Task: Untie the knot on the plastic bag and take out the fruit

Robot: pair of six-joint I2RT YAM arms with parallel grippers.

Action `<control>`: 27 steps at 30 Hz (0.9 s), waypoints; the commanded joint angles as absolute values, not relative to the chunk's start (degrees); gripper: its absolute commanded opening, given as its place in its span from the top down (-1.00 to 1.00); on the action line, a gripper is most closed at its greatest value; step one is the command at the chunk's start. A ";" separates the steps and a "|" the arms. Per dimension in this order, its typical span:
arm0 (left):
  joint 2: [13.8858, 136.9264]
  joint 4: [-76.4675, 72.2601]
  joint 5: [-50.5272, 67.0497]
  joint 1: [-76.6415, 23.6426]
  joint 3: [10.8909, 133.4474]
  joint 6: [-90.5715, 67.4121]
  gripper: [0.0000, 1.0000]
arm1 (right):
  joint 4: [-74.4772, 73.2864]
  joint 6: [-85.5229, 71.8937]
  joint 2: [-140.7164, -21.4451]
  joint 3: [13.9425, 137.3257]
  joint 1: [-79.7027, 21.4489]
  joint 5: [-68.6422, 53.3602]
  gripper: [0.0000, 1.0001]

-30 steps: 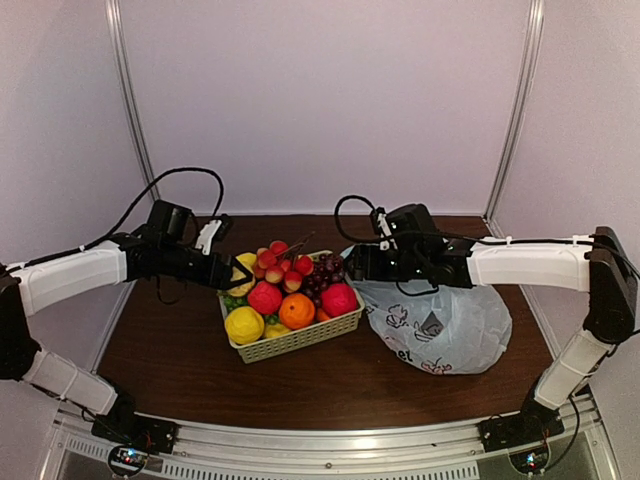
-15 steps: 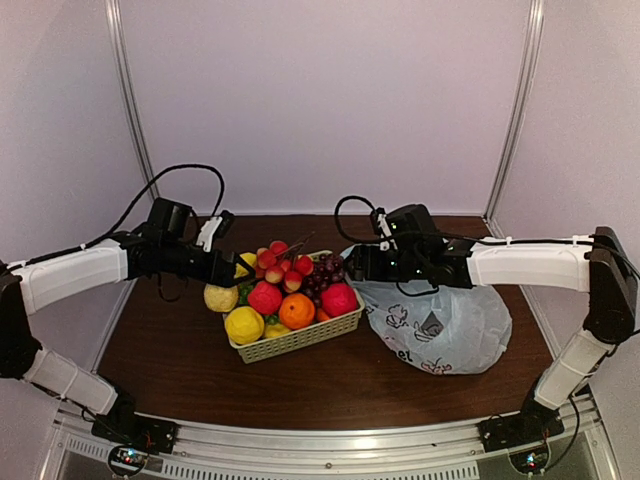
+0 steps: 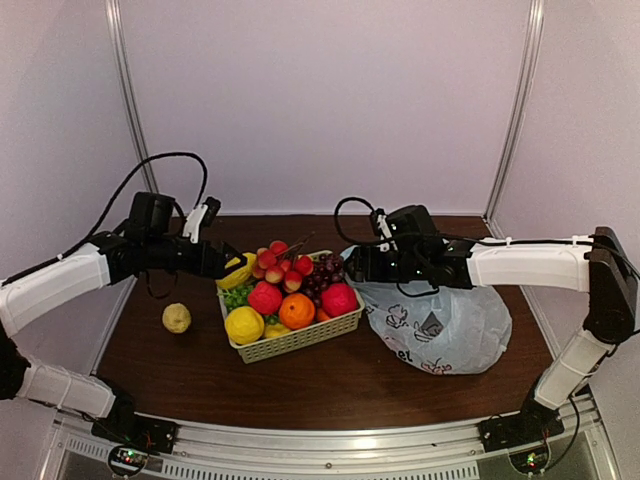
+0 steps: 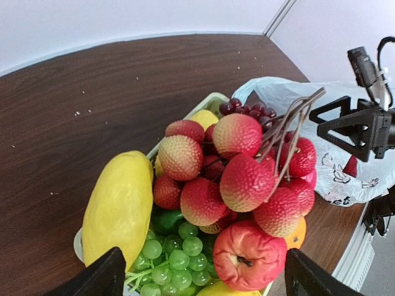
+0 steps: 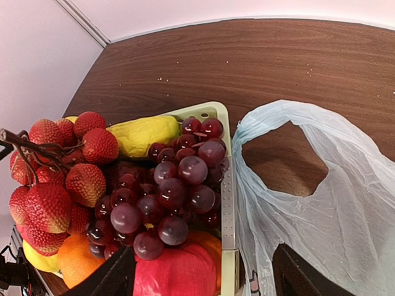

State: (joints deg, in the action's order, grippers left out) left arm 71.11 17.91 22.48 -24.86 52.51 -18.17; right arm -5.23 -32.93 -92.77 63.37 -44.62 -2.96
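I am looking at the left side first. A small bumpy yellow lemon [image 3: 177,317] is rolling alone across the brown table [image 3: 150,365], well apart from the basket [image 3: 300,340].

My left gripper [image 3: 228,270] is hanging over the basket's left end. Its fingers [image 4: 99,280] are standing wide apart and holding nothing. Under it a long yellow fruit [image 4: 118,206] is lying along the basket's edge, beside green grapes [image 4: 170,253], red bumpy fruits [image 4: 247,179] and a red apple [image 4: 249,254]. Dark grapes [image 5: 166,197] are filling the right end.

My right gripper [image 3: 350,264] is hovering where the basket is meeting the plastic bag [image 3: 450,325]. Its fingers are wide too, gripping nothing.

The pale blue bag is lying on the table, touching the basket's right side. One handle [image 5: 278,114] is lying open as a loop.
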 commanded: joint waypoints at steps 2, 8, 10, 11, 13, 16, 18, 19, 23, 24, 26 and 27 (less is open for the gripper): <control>63.42 20.91 13.32 -25.18 50.76 -23.12 -0.86 | -5.59 -31.03 -89.76 63.15 -44.47 -2.84 -0.56; 56.72 29.33 3.85 -16.63 43.66 -34.20 -0.95 | -7.20 -29.52 -87.03 63.46 -44.47 -2.36 -0.65; 56.00 29.89 5.08 -10.66 40.91 -35.49 -0.95 | -7.41 -29.28 -86.40 63.53 -44.47 -2.65 -0.68; 55.91 29.84 5.07 -8.67 39.94 -35.53 -0.95 | -7.51 -29.15 -86.19 63.50 -44.49 -2.76 -0.69; 56.72 29.77 3.87 -5.01 39.00 -35.03 -0.95 | -7.78 -29.01 -85.85 63.43 -44.53 -3.16 -0.71; 59.88 30.23 -1.77 2.42 38.66 -33.22 -0.95 | -7.66 -29.13 -85.24 63.07 -44.56 -3.99 -0.73; 61.70 28.86 -3.83 7.50 37.87 -32.45 -0.95 | -7.20 -29.34 -84.86 62.67 -44.56 -4.58 -0.74; 62.34 27.84 -4.13 9.65 37.47 -32.73 -0.95 | -6.88 -29.42 -84.56 62.40 -44.64 -4.88 -0.74; 65.73 21.46 -3.81 13.60 38.72 -32.47 -0.95 | -6.86 -29.07 -84.21 61.55 -44.65 -5.60 -0.75; 67.04 19.79 -3.94 14.03 39.37 -32.21 -0.95 | -7.00 -28.93 -84.24 61.40 -44.65 -5.82 -0.75; 70.46 15.38 -3.14 14.79 40.46 -31.60 -0.95 | -7.35 -28.47 -83.96 61.22 -44.65 -5.97 -0.75; 72.04 13.46 -3.28 14.99 41.06 -31.42 -0.95 | -7.50 -28.32 -83.76 61.07 -44.65 -5.94 -0.75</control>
State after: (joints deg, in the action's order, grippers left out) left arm 67.24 24.29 -2.59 13.80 38.41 -32.71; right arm -6.79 -29.69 -85.58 62.04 -44.64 -5.08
